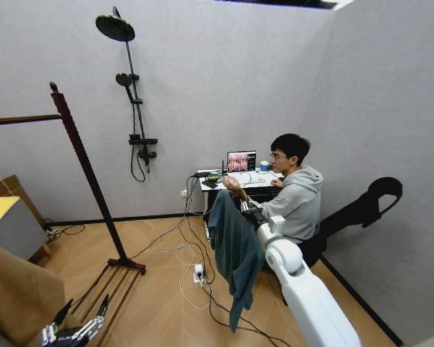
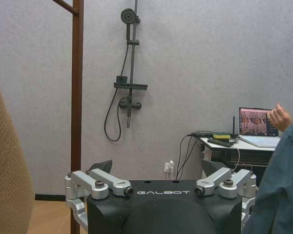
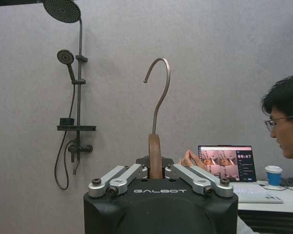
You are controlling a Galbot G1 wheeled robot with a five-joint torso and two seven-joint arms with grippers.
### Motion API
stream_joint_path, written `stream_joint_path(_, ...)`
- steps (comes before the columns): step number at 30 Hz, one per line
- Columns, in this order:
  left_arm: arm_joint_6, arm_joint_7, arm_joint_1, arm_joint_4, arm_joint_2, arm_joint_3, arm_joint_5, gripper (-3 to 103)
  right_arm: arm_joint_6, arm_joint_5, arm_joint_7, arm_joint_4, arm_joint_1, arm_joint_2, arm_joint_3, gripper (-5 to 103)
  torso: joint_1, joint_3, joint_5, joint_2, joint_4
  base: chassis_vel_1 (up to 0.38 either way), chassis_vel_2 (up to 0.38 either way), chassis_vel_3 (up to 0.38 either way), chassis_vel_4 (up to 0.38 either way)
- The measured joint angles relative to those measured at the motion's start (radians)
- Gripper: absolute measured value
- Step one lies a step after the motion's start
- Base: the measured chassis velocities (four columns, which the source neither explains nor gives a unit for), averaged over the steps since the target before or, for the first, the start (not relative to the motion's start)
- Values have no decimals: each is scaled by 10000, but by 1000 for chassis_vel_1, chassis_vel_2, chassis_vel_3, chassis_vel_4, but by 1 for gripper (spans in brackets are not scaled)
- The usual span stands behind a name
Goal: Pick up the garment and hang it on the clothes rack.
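Gripping the wooden hanger [image 3: 155, 156], the right gripper [image 3: 156, 171] has its fingers closed on the neck, metal hook [image 3: 158, 92] pointing straight up.
Its white arm reaches up from lower right of the head view; the garment [image 1: 235, 249] hangs lengthwise at centre. The left gripper [image 2: 161, 187], jaws spread and holding nothing, sits lower left near the clothes rack [image 1: 87, 170].

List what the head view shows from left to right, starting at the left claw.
left claw low at the left edge → clothes rack → shower fixture on the wall → garment hanging from the right claw → white right arm
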Motion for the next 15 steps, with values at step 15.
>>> stream_joint_path(15, 0, 0, 0, 0, 0, 0, 0, 100, 94, -114, -289, 1012, -1398, -135, 1011, 10, 2, 2, -1, 0, 3, -42, 46, 48, -47)
